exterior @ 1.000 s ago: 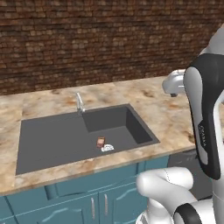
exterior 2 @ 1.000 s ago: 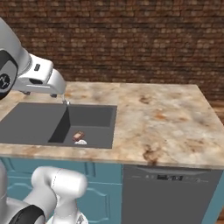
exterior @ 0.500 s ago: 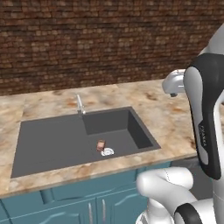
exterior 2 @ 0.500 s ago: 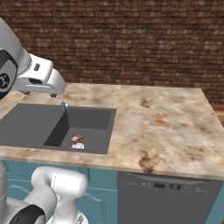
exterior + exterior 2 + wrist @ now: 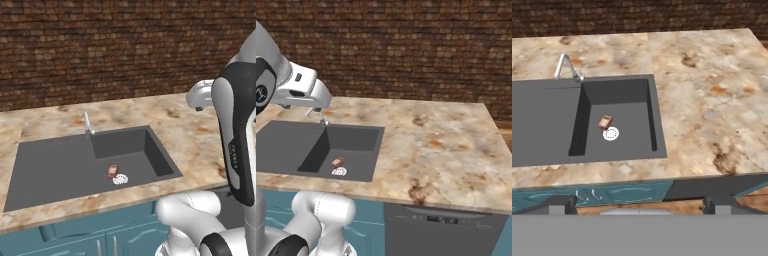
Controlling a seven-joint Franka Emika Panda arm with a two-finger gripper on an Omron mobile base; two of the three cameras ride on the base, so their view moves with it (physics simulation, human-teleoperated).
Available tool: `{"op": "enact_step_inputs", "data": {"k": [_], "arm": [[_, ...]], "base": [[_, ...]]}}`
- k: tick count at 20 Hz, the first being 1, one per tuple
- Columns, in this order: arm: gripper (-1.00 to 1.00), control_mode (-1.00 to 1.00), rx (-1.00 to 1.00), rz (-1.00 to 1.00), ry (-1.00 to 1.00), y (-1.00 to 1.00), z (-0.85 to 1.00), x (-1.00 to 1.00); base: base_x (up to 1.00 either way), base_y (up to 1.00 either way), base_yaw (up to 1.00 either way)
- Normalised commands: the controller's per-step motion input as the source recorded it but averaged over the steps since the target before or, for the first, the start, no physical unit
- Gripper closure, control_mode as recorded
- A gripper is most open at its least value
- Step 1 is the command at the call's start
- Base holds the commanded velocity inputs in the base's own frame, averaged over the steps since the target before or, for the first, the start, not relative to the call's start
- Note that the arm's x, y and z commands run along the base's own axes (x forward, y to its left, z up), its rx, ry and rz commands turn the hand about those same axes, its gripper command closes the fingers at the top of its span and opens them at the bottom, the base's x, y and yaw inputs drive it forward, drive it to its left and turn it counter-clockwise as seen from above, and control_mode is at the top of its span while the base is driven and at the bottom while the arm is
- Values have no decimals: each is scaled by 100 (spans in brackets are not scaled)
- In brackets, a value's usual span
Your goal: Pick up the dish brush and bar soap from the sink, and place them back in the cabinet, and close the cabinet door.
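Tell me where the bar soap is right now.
The bar soap lies on the floor of the sink's deeper right section, beside the white drain disc.

We can read no text, label, brand or number anywhere here. Small dark marks run down the dark panel of the robot arm (image 5: pixel 234 155), but they are too small and blurred for us to make out.

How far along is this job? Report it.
Nothing looks done. The soap lies in the sink's deep section beside the white drain. The claw is open and empty, high above the counter edge. I can't make out the brush. Left: picking both up, putting them in the cabinet, shutting its door.
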Motion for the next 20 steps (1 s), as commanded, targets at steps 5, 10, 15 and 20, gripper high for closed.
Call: {"op": "enact_step_inputs", "data": {"k": [5,10,15,20], "arm": [[-100,100,0,0,0,0,0,0],[-100,100,0,0,0,0,0,0],[-100,100,0,0,0,0,0,0],[-100,100,0,0,0,0,0,0]], "base": [[50,0,2],[40,0,6],[17,0,7],[5,0,4]]}}
